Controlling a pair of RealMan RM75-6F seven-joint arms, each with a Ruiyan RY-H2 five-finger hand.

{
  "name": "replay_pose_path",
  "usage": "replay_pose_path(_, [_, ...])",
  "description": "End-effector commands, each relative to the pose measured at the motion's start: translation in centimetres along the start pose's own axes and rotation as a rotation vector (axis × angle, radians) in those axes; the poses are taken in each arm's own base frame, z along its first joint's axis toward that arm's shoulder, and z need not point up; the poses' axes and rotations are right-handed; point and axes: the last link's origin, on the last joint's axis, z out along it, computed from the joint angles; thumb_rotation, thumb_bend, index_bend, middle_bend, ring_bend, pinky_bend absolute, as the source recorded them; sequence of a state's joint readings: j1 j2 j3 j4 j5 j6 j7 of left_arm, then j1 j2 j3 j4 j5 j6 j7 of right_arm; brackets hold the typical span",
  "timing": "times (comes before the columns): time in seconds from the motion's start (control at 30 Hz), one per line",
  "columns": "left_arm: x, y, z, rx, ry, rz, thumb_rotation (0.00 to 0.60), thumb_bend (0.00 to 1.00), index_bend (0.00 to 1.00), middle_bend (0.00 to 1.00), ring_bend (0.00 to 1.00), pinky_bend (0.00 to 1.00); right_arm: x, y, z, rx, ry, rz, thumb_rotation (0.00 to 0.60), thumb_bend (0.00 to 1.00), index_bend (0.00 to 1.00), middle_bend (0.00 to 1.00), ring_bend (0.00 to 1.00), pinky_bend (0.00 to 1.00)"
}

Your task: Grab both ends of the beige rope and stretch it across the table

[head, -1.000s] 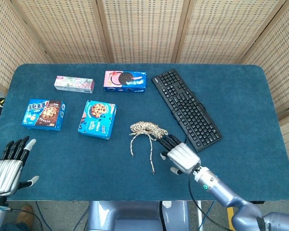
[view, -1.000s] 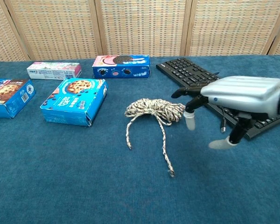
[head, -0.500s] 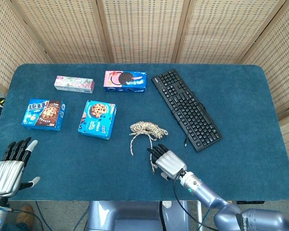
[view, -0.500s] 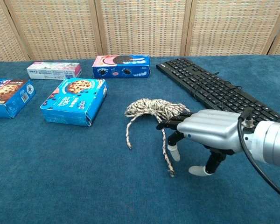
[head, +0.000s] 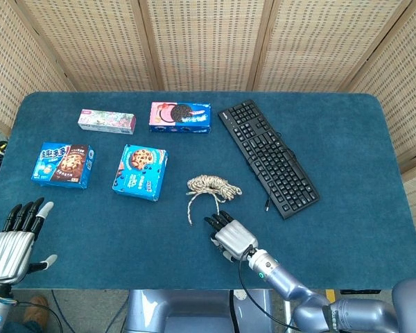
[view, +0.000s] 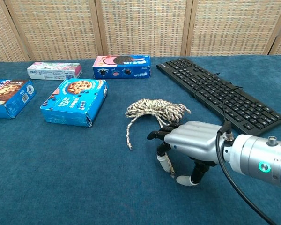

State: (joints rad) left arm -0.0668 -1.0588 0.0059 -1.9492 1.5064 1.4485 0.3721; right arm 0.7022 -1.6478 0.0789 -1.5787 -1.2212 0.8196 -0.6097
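Note:
The beige rope [head: 209, 184] [view: 154, 108] lies as a small coil in the middle of the blue table [head: 347, 229], with two loose tails running toward the front. The left tail ends free [view: 129, 146]. My right hand [head: 230, 237] [view: 192, 140] stands palm-down over the right tail, its index finger and thumb pointing down, the other fingers nearly level; the tail's tip [view: 171, 172] shows between a fingertip and the thumb, not gripped. My left hand [head: 14, 239] hovers at the table's front left edge with its fingers straight and apart, far from the rope; the chest view does not show it.
A black keyboard [head: 267, 156] [view: 220, 93] lies diagonally to the right of the coil. Left of the coil sits a blue cookie box [head: 140, 171] [view: 75, 101], with another [head: 63, 164] further left. An Oreo box [head: 179, 116] and a pale box [head: 107, 120] lie at the back.
My right hand has swung left and toward the front, from beside the keyboard to over the rope's right tail. The rope and the left hand have not moved.

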Motion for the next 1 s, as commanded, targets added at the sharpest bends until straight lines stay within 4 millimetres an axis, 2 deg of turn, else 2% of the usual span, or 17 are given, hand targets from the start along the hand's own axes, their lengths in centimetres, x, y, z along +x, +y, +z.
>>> replay_pose_path(0.03, [0.00, 0.00, -0.01, -0.001, 0.000, -0.001, 0.600, 0.00, 0.00, 0.00, 0.00, 0.00, -0.04, -0.08, 0.13, -0.002, 0.003, -0.005, 0.600, 0.32, 0.47, 0.04, 0.00, 0.00])
replay_pose_path(1.0, [0.12, -0.20, 0.04, 0.003, -0.002, -0.006, 0.600, 0.00, 0.00, 0.00, 0.00, 0.00, -0.50, 0.26, 0.74, -0.015, 0.022, -0.049, 0.600, 0.33, 0.53, 0.07, 0.00, 0.00])
